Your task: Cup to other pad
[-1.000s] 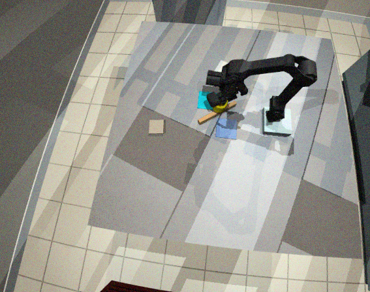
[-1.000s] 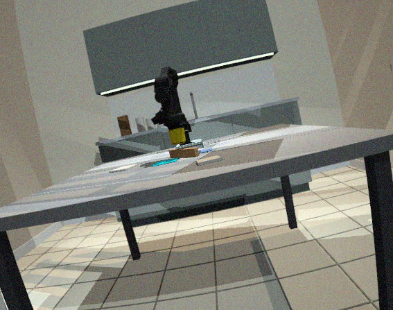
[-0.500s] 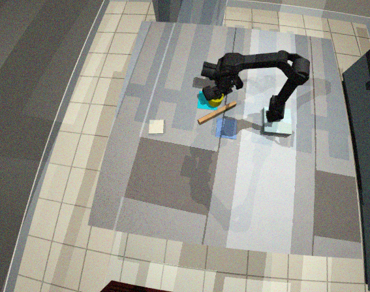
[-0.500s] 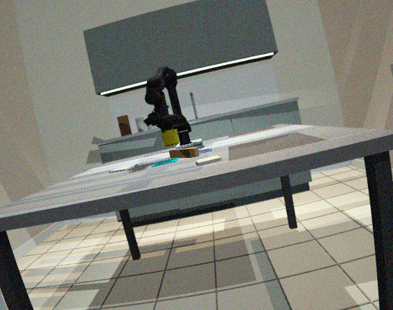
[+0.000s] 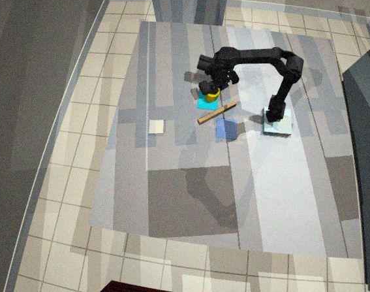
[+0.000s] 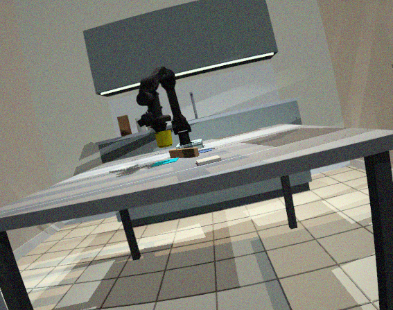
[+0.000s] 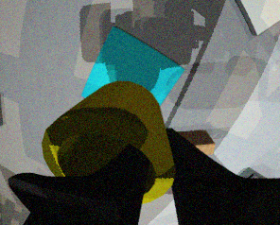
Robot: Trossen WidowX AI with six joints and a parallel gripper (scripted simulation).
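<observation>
My gripper (image 7: 154,186) is clamped on the yellow cup (image 7: 112,131), the two black fingers filling the bottom of the wrist view and pinching the cup wall nearest me. The cup's mouth faces the camera and its interior reads as dark olive; I cannot make out the marbles inside it. The cup is off the table, carried in the air: the exterior view shows the yellow body (image 6: 163,138) hanging under my wrist with a gap between its base and the table (image 6: 232,162). Just beyond the cup in the wrist view lies the cyan pad (image 7: 131,63), flat on the surface, partly shaded. From above, the cup (image 5: 213,95) overlaps the near-arm edge of the cyan pad (image 5: 206,104); whether it is centred over it I cannot tell. Next out lies the wooden bar (image 5: 216,112), diagonal, between the cyan pad and the blue pad (image 5: 227,129), apart from both. A sliver of the bar shows at the right of the wrist view. Further off, a small cream tile (image 5: 156,127) sits well apart from the pads. My base stands on a pale plate (image 5: 282,127) on the far side of the blue pad.
</observation>
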